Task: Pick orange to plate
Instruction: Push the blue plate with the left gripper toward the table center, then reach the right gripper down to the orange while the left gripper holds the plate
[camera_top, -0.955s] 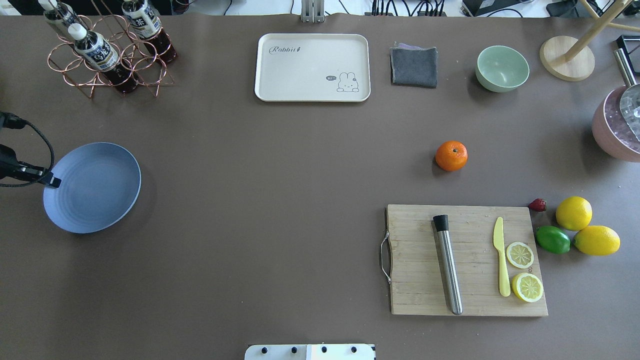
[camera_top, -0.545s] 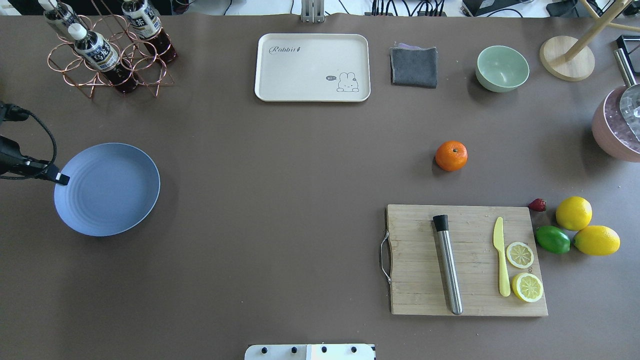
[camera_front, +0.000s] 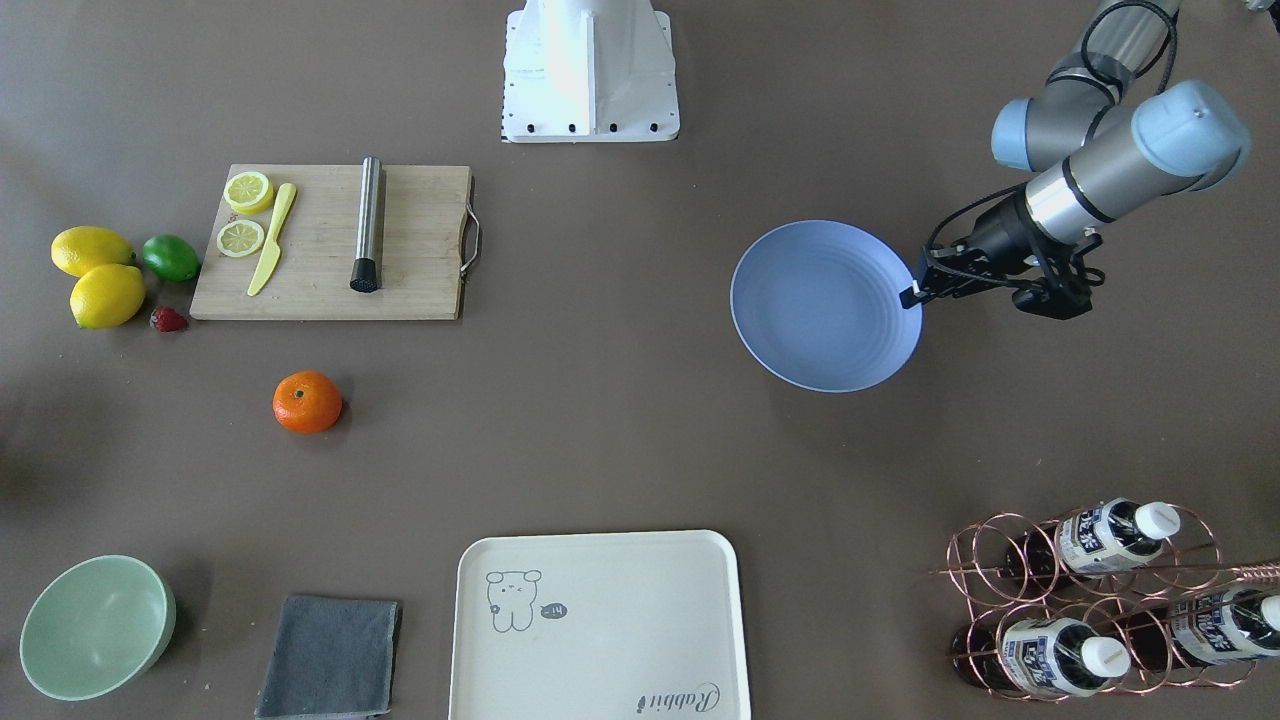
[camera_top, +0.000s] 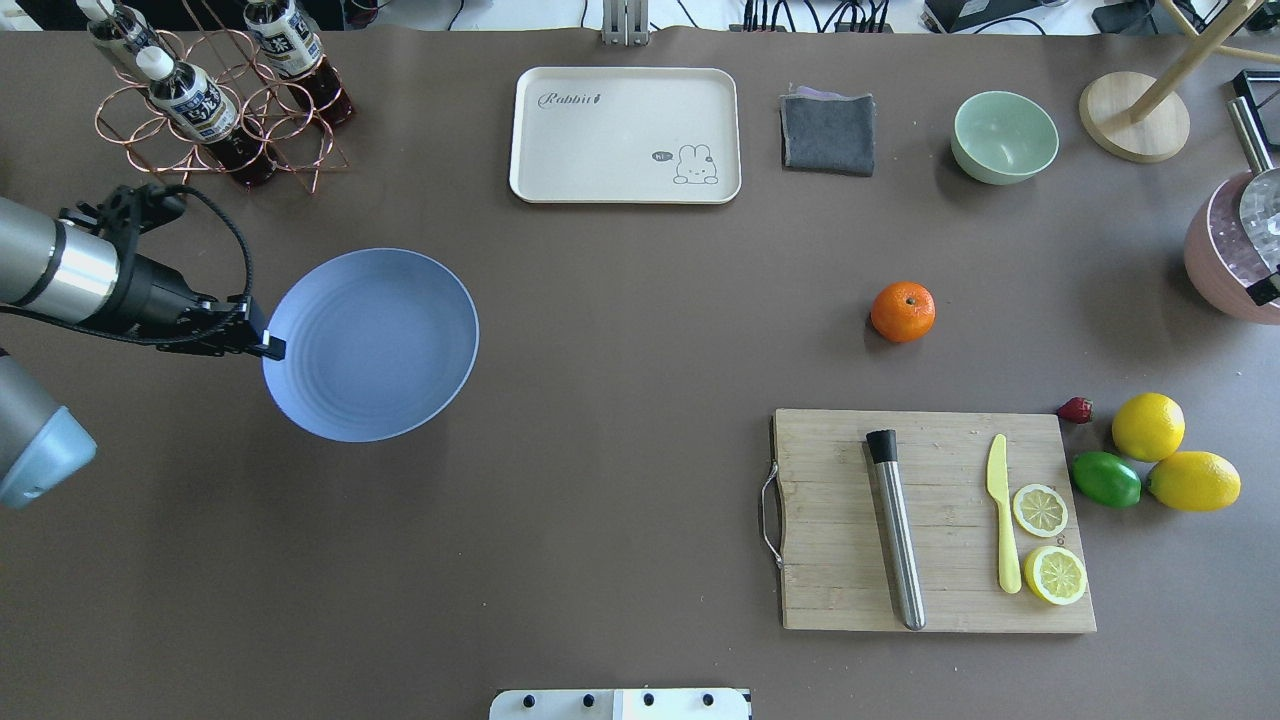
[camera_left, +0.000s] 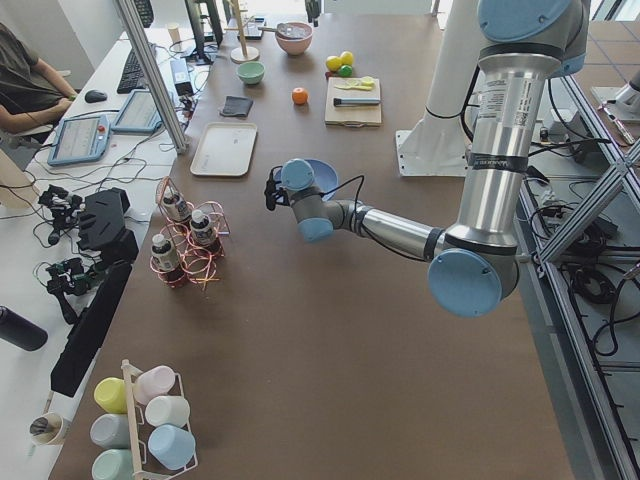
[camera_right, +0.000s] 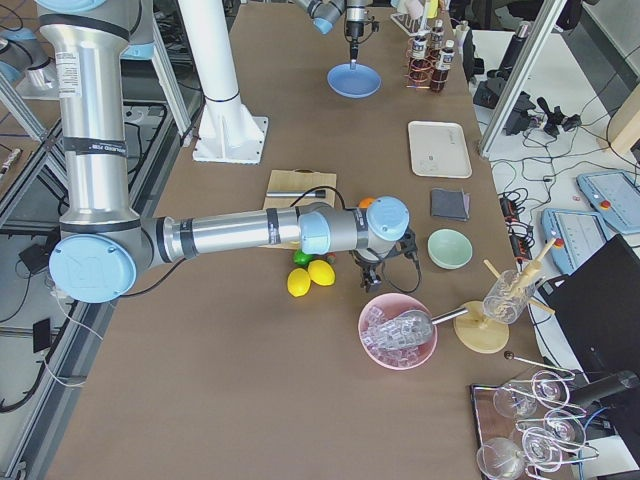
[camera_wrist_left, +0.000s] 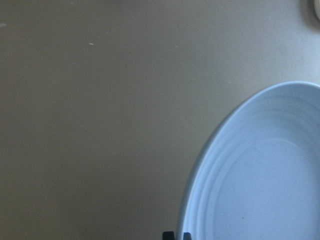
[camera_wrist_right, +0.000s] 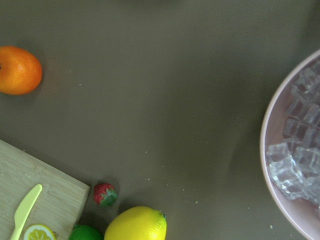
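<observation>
The pale-blue plate (camera_top: 385, 350) is left of the table's middle, and my left gripper (camera_top: 266, 347) is shut on its left rim. The front-facing view shows the same grip, gripper (camera_front: 912, 294) on plate (camera_front: 820, 310). In the left wrist view the fingertips (camera_wrist_left: 173, 235) pinch the plate's edge (camera_wrist_left: 260, 175). Whether the plate touches the table I cannot tell. The orange (camera_top: 902, 311) sits alone on the table to the right, far from the plate, and also shows as the orange (camera_wrist_right: 19, 70). My right gripper (camera_right: 372, 272) hovers between the orange and a pink bowl; its fingers do not show clearly.
A cutting board (camera_top: 830, 590) with muddler, yellow knife and lemon slices lies front right. Two lemons (camera_top: 1147, 426), a lime (camera_top: 1105, 479) and a strawberry lie beside it. The pink ice bowl (camera_top: 1225, 260), mint bowl (camera_top: 1004, 136), grey cloth, cream tray (camera_top: 600, 140) and bottle rack (camera_top: 215, 110) stand around.
My left gripper has carried the plate to the right, toward the table's middle, and more of the left arm now shows. The orange has not moved.
</observation>
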